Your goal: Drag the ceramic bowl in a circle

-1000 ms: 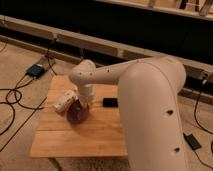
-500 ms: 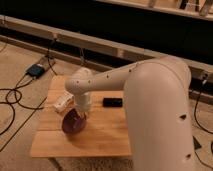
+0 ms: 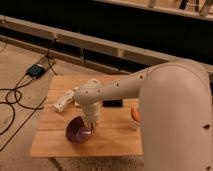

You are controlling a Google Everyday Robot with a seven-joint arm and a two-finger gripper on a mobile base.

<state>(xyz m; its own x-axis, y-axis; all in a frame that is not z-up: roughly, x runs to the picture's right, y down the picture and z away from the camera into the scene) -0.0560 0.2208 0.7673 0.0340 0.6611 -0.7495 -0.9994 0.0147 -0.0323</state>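
Note:
The ceramic bowl (image 3: pixel 77 132), dark purple-maroon and glossy, sits near the front edge of the small wooden table (image 3: pixel 55 140), left of centre. My gripper (image 3: pixel 88 128) reaches down from the thick white arm onto the bowl's right rim and is shut on it. The bowl looks slightly tilted toward the gripper. The wrist hides the fingertips and part of the rim.
A white oblong object (image 3: pixel 62 103) lies at the table's left, and a flat black object (image 3: pixel 113 103) at the middle back. A small white cup with something orange (image 3: pixel 135 117) stands at the right, half hidden by my arm. Cables and a black box (image 3: pixel 36 70) lie on the floor to the left.
The bowl and the gripper have moved together from the middle of the table toward its front edge, then slightly right. The other objects have stayed put.

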